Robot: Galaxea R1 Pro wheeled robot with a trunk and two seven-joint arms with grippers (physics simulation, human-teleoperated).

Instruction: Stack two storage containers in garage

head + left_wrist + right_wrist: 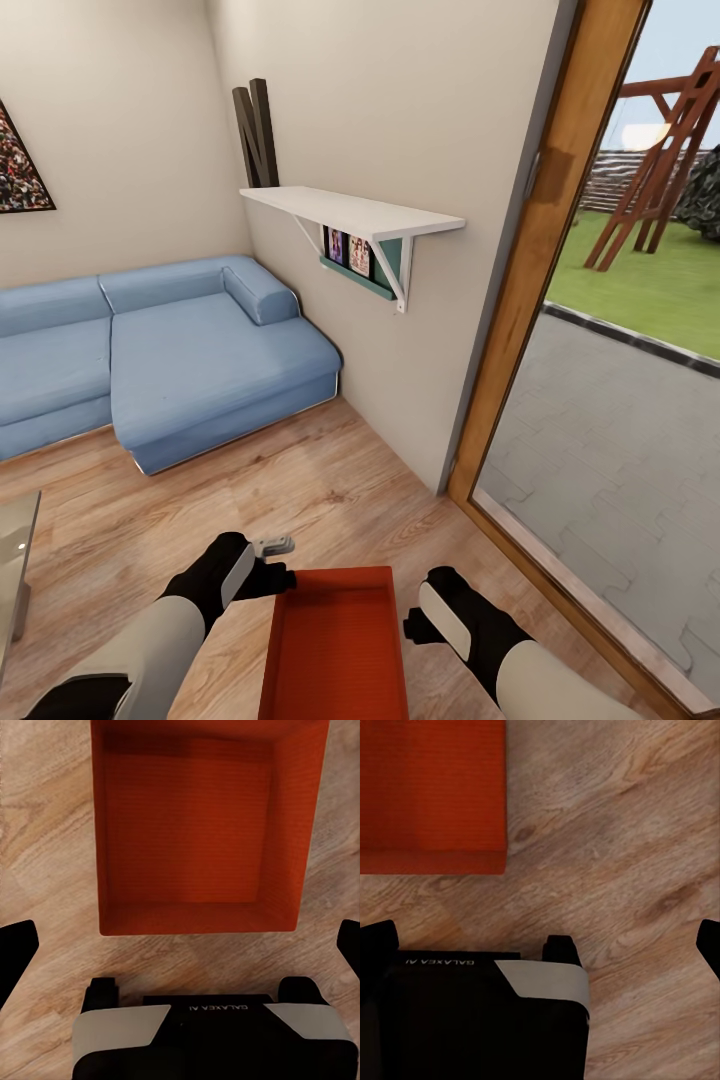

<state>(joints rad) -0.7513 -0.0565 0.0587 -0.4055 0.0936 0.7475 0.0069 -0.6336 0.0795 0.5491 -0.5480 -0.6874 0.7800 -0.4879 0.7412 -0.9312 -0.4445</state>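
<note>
Wood planks [330, 490] bear a container [338, 645] between both arms' spread fingers [16, 952].

"GALAXEA AI" upside down on left arm housing [214, 1009], black letter N [257, 135] against wall

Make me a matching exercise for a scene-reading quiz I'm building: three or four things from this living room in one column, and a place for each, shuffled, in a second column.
Things
1. orange-red rectangular plastic bin
2. blue sectional sofa
3. big black letter N
4. white wall shelf on brackets

Places
A. standing on top of the shelf, at its corner end
B. on the wood plank floor between the two grippers
C. in the room's corner, under the framed picture
D. fixed to the beige wall beside the wood-framed glass door

Pairs: 1-B, 2-C, 3-A, 4-D
</note>
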